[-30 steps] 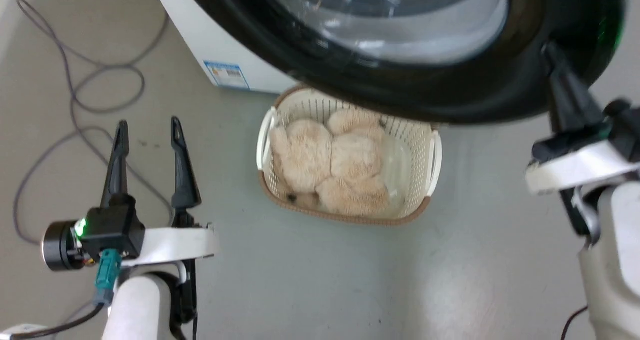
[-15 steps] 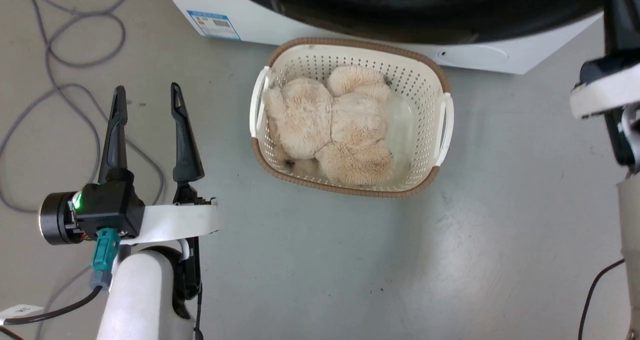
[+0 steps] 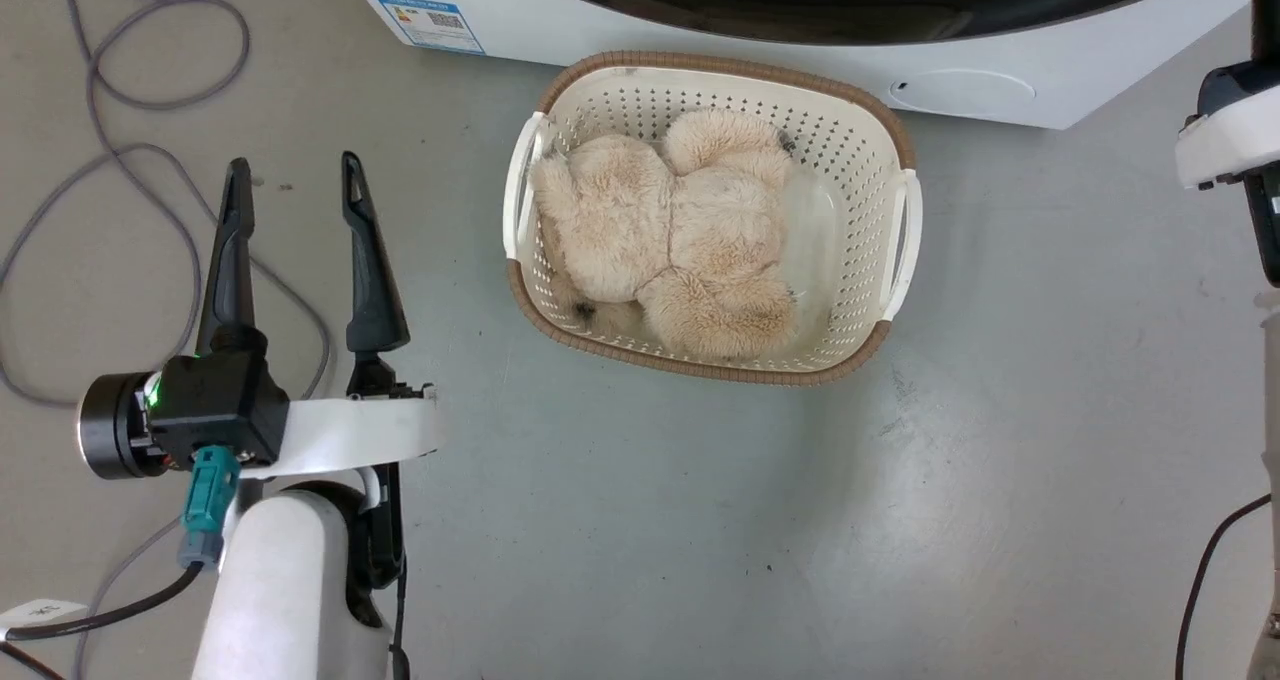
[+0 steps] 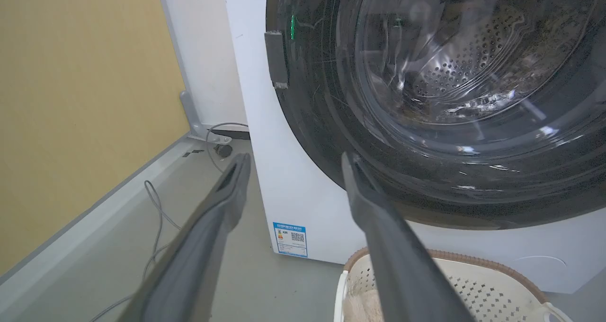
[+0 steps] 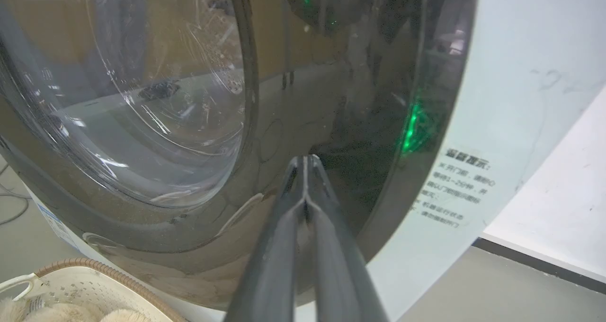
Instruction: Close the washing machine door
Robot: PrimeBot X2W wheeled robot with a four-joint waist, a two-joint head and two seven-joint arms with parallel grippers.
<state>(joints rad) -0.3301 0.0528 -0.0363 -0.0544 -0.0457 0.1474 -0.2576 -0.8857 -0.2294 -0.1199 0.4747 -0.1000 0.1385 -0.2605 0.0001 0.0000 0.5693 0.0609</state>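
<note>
On the grey floor (image 3: 700,520) in front of me stands the washing machine (image 3: 620,45), a white box set near a yellow wall (image 4: 85,99). The washing machine door (image 4: 450,99) lies flat against the front, or very nearly. I cannot tell whether it has latched. Its glossy black rim spans almost the whole width of the front, and the perforated steel drum shows through the bulging glass. A small blue sticker (image 3: 430,22) sits at one lower corner of the front and a round cap (image 3: 965,90) near the other. Just before the machine, close to its foot, a cream perforated basket (image 3: 720,63) with a brown rim stands on the floor, with a beige plush toy (image 3: 660,250) curled up inside. Loose grey cables (image 3: 170,108) loop across the floor on the robot's left side. The left gripper (image 3: 295,165) hangs above the floor, well apart from the basket, with its two dark fingers spread wide and nothing between them. The wrist view shows it aimed at the lower left part of the front. The right gripper (image 5: 303,158) is clenched, its fingers pressed together and empty. Its tips are right at the black rim on the door's right side, but whether they touch the gloss I cannot say.
</note>
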